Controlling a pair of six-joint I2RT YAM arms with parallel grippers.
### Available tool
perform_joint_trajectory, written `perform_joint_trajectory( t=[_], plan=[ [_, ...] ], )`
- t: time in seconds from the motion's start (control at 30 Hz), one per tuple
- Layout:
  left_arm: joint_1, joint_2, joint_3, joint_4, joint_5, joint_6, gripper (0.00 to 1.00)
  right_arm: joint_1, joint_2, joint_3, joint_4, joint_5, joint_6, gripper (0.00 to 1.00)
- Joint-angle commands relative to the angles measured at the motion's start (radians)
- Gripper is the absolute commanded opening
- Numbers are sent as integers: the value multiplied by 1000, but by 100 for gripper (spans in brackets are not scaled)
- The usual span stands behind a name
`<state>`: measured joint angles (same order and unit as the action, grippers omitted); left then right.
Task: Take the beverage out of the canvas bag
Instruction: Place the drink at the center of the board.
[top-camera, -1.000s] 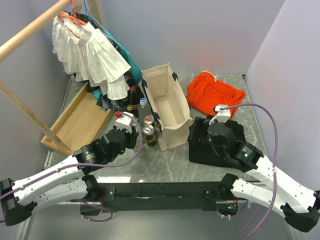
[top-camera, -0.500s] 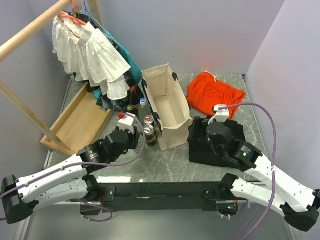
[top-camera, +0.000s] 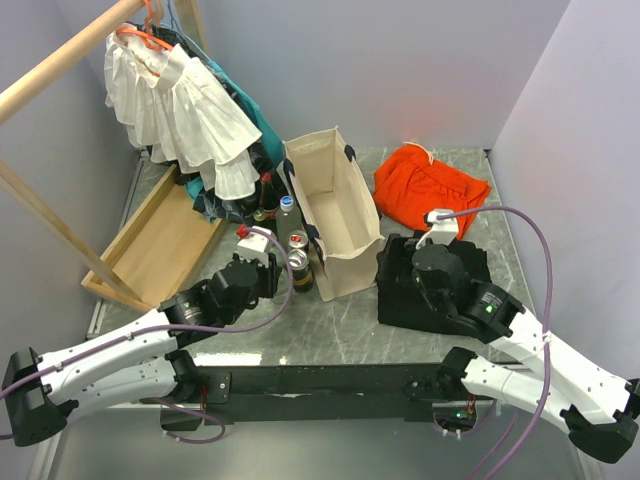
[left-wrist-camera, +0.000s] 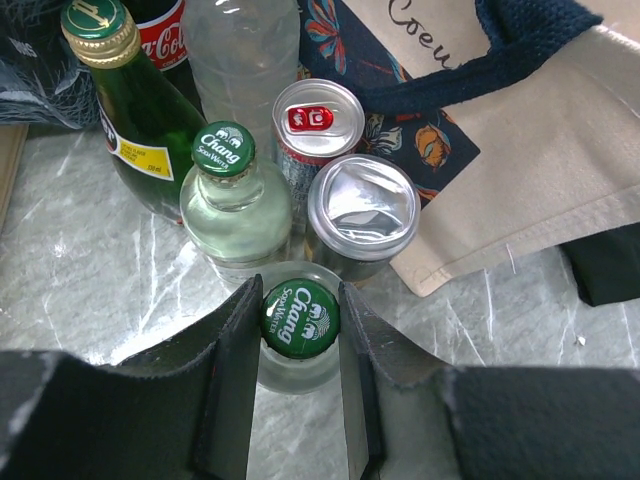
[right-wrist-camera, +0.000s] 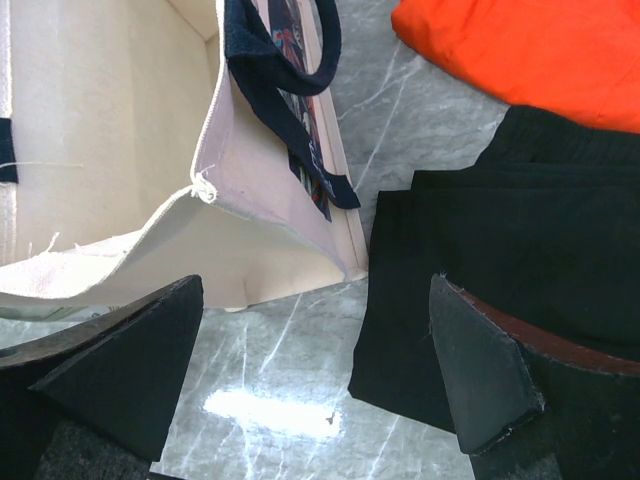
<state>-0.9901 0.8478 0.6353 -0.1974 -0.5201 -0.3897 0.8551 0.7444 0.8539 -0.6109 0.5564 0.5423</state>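
Item: soda bottle (left-wrist-camera: 300, 312), upright on the table, outside the canvas bag (left-wrist-camera: 560, 150), which lies at its 2 o'clock.
Neighbour: silver can (left-wrist-camera: 362, 208), just beside at 12 o'clock.
Left gripper (left-wrist-camera: 298, 300): clenched on the bottle's green cap.
Right gripper (right-wrist-camera: 313, 300): spread wide, holding nothing, beside the bag's near corner, over the black cloth.
Step, judged: set-down. Part the jaws slightly and rise straight, sparing the can.
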Motion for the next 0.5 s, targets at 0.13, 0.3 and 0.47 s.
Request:
perform_joint_trajectory(
  t=[0.13, 0.3, 0.47],
  plan=[
    [-4, 4, 15, 225, -35, -21, 1, 5, -4, -15, 37, 14, 11, 100],
    [-2, 11, 9, 242, -40, -29, 1, 7, -5, -15, 36, 17, 10, 100],
    [-4, 11, 0, 257, -47, -34, 1, 5, -2, -15, 36, 17, 8, 100]
  ],
)
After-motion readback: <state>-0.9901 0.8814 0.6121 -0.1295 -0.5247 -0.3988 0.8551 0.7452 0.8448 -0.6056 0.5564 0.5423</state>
